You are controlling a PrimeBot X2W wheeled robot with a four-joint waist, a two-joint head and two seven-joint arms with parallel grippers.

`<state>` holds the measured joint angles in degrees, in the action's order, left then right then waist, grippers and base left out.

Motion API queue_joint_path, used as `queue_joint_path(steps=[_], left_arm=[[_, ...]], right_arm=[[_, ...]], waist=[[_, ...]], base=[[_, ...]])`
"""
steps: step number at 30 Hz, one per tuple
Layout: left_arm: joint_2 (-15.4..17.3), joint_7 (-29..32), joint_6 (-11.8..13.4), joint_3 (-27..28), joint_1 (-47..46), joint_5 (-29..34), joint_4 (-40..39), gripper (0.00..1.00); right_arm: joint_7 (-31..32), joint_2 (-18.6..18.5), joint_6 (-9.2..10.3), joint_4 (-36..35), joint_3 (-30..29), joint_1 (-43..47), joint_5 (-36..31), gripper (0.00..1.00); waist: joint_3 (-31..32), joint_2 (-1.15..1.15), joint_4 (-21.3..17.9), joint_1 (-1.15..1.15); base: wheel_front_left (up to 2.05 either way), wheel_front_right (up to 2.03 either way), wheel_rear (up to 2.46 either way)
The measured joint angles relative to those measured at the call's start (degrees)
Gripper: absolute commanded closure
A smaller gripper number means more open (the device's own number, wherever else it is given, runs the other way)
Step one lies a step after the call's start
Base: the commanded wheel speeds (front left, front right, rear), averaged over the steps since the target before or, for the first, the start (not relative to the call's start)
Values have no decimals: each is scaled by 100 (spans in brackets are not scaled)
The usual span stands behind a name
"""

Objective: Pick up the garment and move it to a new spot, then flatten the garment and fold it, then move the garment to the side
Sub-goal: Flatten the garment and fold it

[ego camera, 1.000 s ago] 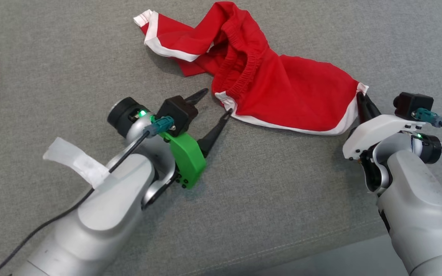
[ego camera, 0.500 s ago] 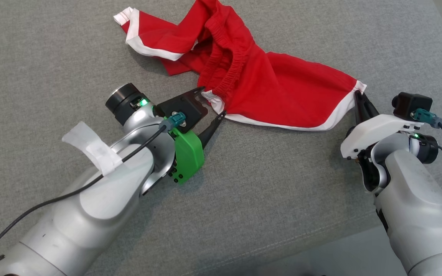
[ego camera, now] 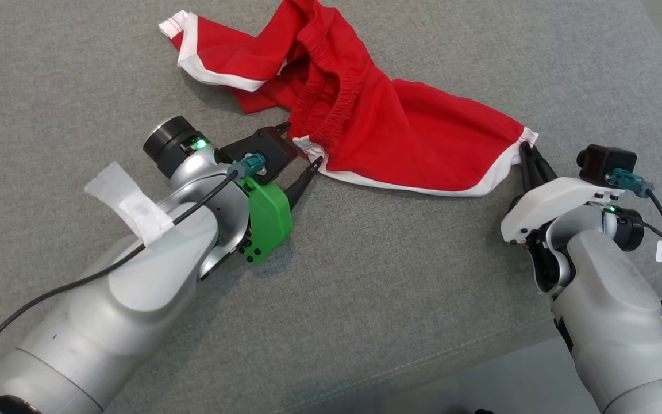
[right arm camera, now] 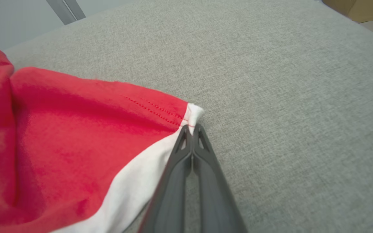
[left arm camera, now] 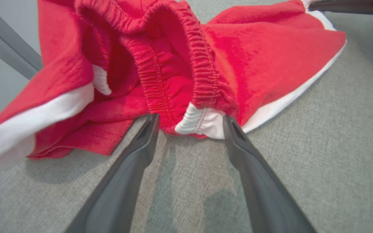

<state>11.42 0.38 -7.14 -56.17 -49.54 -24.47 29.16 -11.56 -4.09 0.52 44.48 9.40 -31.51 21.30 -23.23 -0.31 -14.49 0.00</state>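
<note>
The head view showed the whole garment [ego camera: 411,144], red with white trim, lying crumpled on the grey fabric surface [ego camera: 365,276] and reaching from one gripper to the other. The left wrist view showed more closely the gathered elastic waistband [left arm camera: 202,74], whose white end lay right at the tips of the left gripper [left arm camera: 190,118], in the gap between fingers that stood wide apart. In the right wrist view the right gripper [right arm camera: 191,127] had its fingers pressed together on the white corner of the hem, beside a red stitched seam.
</note>
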Motion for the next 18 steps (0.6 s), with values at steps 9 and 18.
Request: queue_joint_path(steps=[9,18], left_arm=[[16,-53,-23,-187,-209,-43,166,11],[-4,-120,-40,-397,-234,-207,321,100]], right_arm=[[-52,41,-52,69,5,-1,59,100],[-102,54,-53,129,7,-4,107,100]], waist=[[-53,0,-68,0],[-65,0,-93,0]], base=[[0,0,0],[0,0,0]])
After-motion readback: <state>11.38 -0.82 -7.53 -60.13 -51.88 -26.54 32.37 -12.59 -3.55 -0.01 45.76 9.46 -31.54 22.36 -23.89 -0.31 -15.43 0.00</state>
